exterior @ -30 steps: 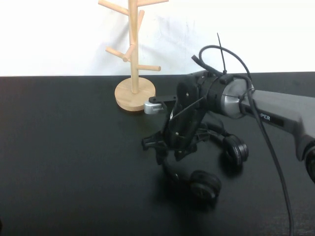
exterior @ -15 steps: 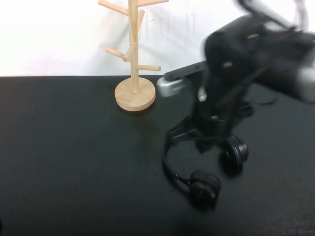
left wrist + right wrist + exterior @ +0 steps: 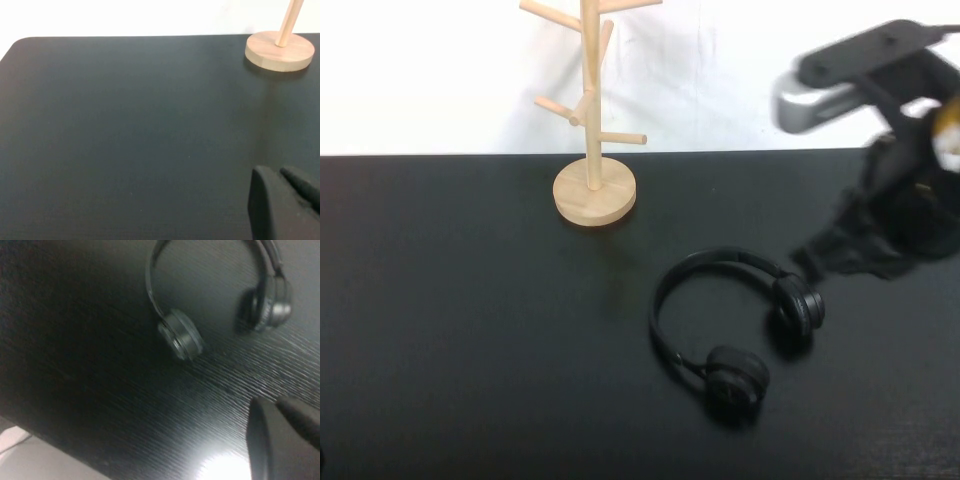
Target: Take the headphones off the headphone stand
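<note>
The black headphones (image 3: 735,320) lie flat on the black table, right of centre, with both ear cups toward the front; they also show in the right wrist view (image 3: 215,305). The wooden headphone stand (image 3: 592,130) stands upright at the back, its pegs bare, well apart from the headphones; its round base shows in the left wrist view (image 3: 280,51). My right gripper (image 3: 850,258) hangs raised above the table, right of the headphones, shut and empty (image 3: 275,405). My left gripper (image 3: 277,172) is shut and empty, low over the table's left side, out of the high view.
The black table (image 3: 470,330) runs to a white wall at the back. The right arm's wrist and grey camera (image 3: 820,95) sit high at the right edge.
My right gripper has lifted off the headphones and drawn back up and to the right. The headphones stay flat on the table, now fully in view.
</note>
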You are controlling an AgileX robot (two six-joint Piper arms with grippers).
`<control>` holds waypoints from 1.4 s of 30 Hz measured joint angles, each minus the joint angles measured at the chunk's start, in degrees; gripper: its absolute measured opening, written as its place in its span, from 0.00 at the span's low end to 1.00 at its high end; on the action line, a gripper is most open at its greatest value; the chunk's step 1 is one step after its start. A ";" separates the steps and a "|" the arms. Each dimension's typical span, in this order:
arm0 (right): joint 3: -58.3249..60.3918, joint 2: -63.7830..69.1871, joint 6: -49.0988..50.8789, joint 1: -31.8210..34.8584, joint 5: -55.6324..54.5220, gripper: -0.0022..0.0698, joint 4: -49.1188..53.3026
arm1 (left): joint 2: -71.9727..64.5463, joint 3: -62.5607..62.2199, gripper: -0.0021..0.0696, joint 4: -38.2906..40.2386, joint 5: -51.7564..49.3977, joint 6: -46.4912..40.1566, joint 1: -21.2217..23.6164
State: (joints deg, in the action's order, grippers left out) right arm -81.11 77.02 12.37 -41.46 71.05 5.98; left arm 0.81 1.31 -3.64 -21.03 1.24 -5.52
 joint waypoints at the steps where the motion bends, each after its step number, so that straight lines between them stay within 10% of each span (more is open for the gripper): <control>1: 0.89 -1.18 -0.29 0.00 0.14 0.02 0.34 | 0.00 0.00 0.02 0.00 0.00 0.00 0.00; 20: 8.96 -13.41 -1.71 1.86 -0.90 0.02 8.94 | 0.00 0.00 0.02 0.00 0.00 0.00 0.00; 34: 60.76 -39.52 -1.67 33.57 -54.98 0.02 1.29 | 0.00 0.00 0.02 0.00 0.00 0.00 0.00; 42: 78.25 -58.77 -1.67 43.58 -65.55 0.02 1.51 | 0.00 0.00 0.02 0.00 0.00 0.00 0.00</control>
State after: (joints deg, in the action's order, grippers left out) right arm -2.86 18.25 10.70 2.12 5.50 7.49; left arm 0.81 1.31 -3.64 -21.03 1.24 -5.52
